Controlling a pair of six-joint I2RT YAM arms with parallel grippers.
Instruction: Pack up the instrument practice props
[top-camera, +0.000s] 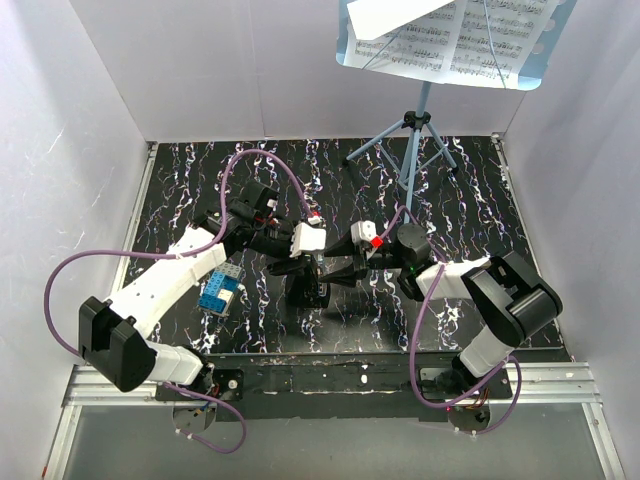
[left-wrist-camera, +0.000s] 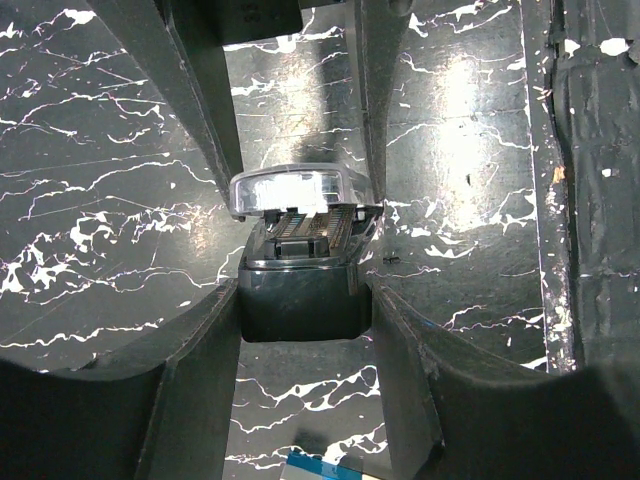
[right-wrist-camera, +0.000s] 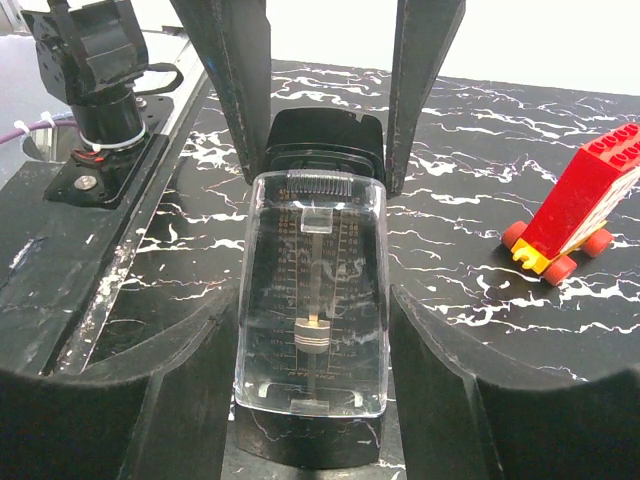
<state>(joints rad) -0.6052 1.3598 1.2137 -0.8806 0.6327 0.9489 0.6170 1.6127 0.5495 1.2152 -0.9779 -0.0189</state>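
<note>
The light-blue music stand (top-camera: 418, 130) stands at the back right of the table on its tripod legs, and white sheet-music pages (top-camera: 450, 40) rest on its desk plate. Neither gripper is near it. Both grippers meet at the middle of the table around a black metronome (top-camera: 308, 288) with a clear cover (right-wrist-camera: 312, 290). My left gripper (left-wrist-camera: 305, 295) is shut on the metronome's black body (left-wrist-camera: 305, 300). From the opposite side, my right gripper (right-wrist-camera: 313, 300) is closed against the sides of the clear cover.
A blue-and-white brick toy (top-camera: 220, 290) lies on the black marbled table (top-camera: 470, 200) under the left arm. A red brick car (right-wrist-camera: 575, 205) with yellow base sits beyond the metronome in the right wrist view. White walls enclose the table on three sides.
</note>
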